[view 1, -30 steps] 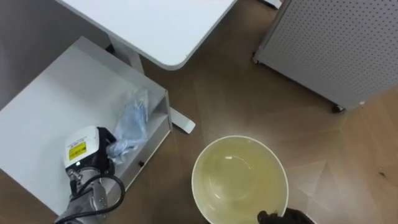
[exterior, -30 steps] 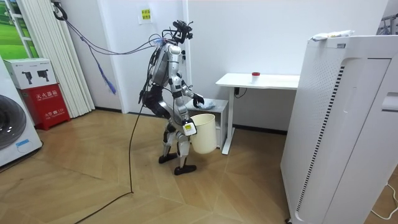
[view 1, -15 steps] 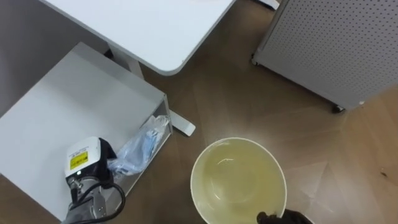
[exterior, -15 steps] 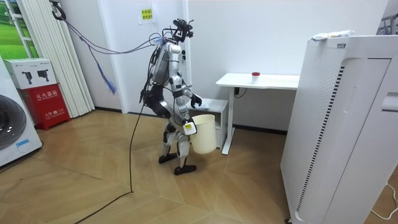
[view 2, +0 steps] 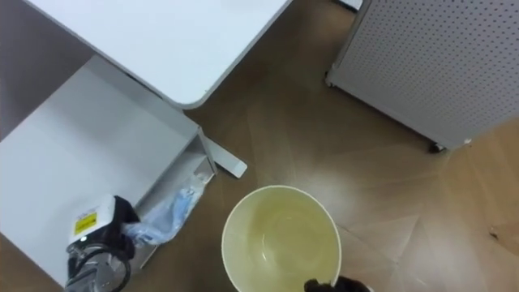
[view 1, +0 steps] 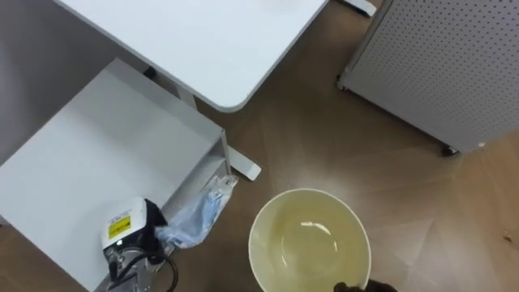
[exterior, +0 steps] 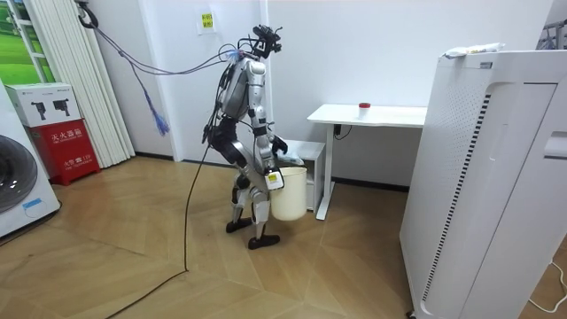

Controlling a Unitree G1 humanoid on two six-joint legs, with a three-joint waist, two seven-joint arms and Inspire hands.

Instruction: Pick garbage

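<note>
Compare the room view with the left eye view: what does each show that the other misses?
Room view: the whole robot standing by the white desk, a red object on it, a red box and a washing machine at the room view's left. Left eye view: the bare inside of the round pale-yellow bin, the right hand at its rim, and the left hand gripping a crumpled blue-clear plastic bag past the edge of the low white table. Both: desk, low table, bin, white perforated panel.

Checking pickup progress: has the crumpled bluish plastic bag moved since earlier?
Yes. The crumpled bluish plastic bag has come off the low white cabinet, over its edge, toward the pale yellow round bucket.
</note>
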